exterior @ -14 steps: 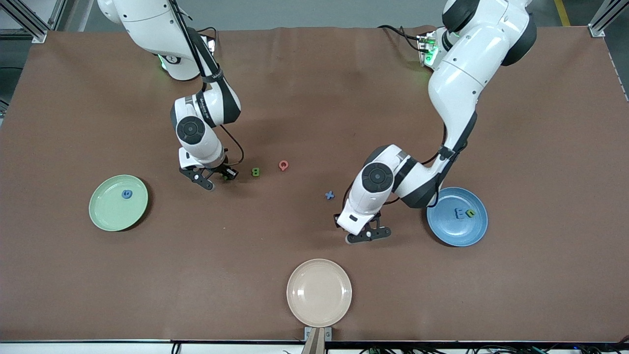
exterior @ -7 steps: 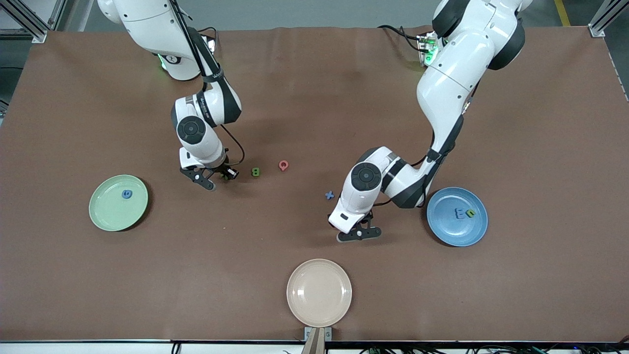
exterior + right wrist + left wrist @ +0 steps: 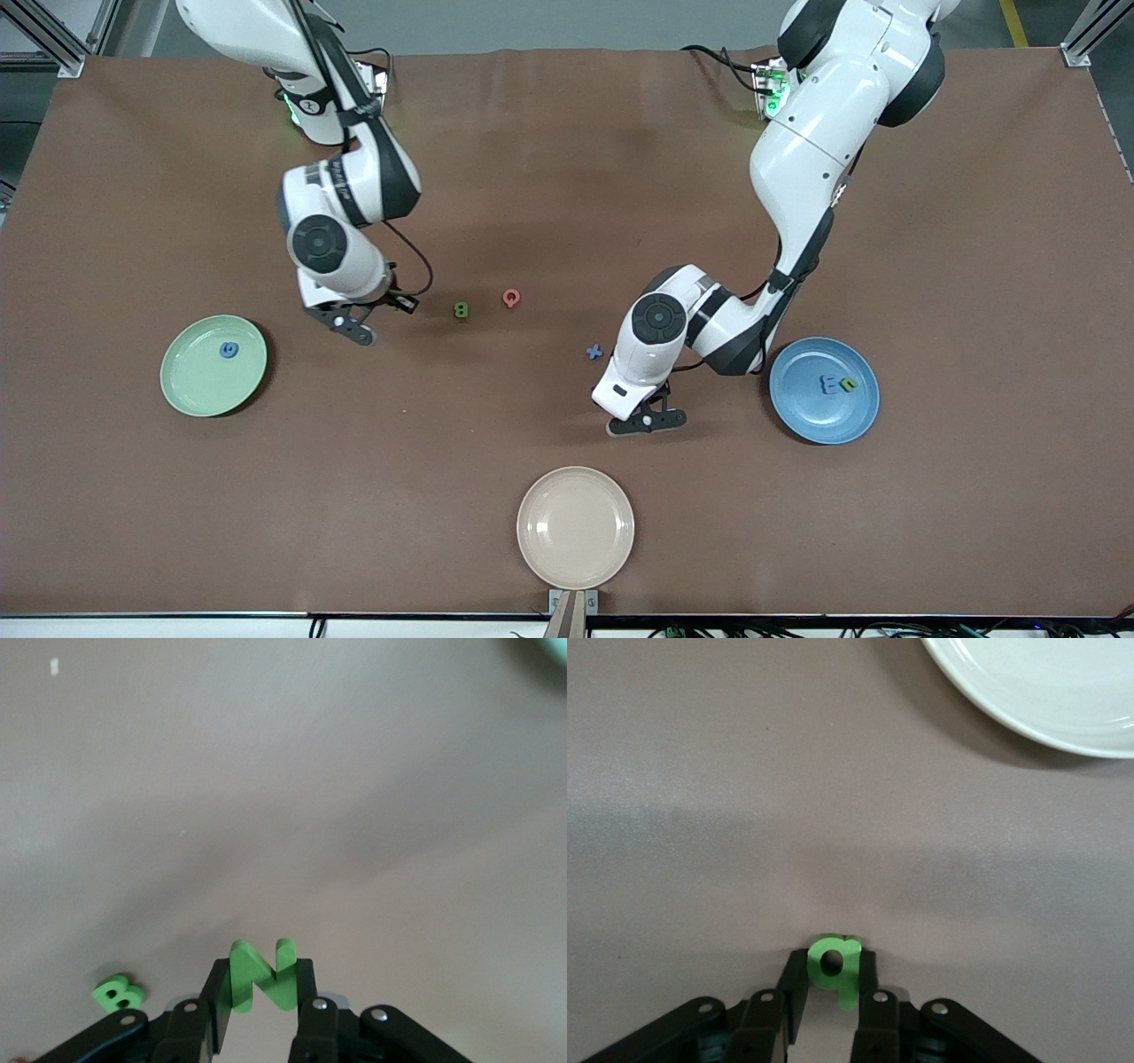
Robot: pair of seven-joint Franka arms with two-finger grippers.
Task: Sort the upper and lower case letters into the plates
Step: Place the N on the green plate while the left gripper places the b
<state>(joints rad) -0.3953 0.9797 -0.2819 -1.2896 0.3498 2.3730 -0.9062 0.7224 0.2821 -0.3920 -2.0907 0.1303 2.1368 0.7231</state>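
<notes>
My right gripper (image 3: 354, 325) is shut on the green N (image 3: 259, 974) and holds it above the table between the pale green plate (image 3: 197, 383) and the green B (image 3: 461, 310). The blue G (image 3: 229, 350) lies on that plate. My left gripper (image 3: 647, 422) is shut on the green b (image 3: 833, 964), low over the table between the blue x (image 3: 594, 352) and the cream plate. The pink-red Q (image 3: 511, 298) lies beside the B. The blue plate (image 3: 815, 418) holds the blue m (image 3: 828, 385) and the green u (image 3: 849, 384).
The cream-beige plate (image 3: 576, 567) sits at the table edge nearest the front camera and also shows in the left wrist view (image 3: 1045, 700). The green B also shows in the right wrist view (image 3: 117, 994).
My right gripper has lifted the green N off the table and moved toward the pale green plate. My left gripper shifted slightly away from the blue plate, then held still.
</notes>
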